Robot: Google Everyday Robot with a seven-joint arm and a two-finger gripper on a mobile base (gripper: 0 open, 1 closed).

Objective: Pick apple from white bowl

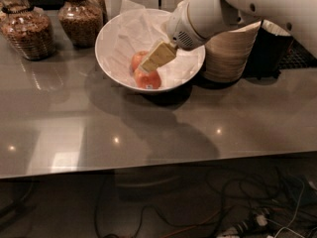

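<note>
The white bowl (108, 66), lined with crinkled white paper (132, 32), stands at the back middle of the grey table. Two orange-red apples lie in it: one (148, 80) near the front wall and one (136, 59) behind it, partly hidden. My gripper (147, 67), tan at the end of a white arm, reaches down-left into the bowl. Its tip lies over the two apples, at or just above them. I cannot tell if it touches them.
A stack of beige paper bowls (230, 53) stands just right of the white bowl, under my arm. Two glass jars of brown food (27, 31) (81, 16) stand at the back left. A dark container (275, 48) is at the far right. Cables lie under the table's front edge.
</note>
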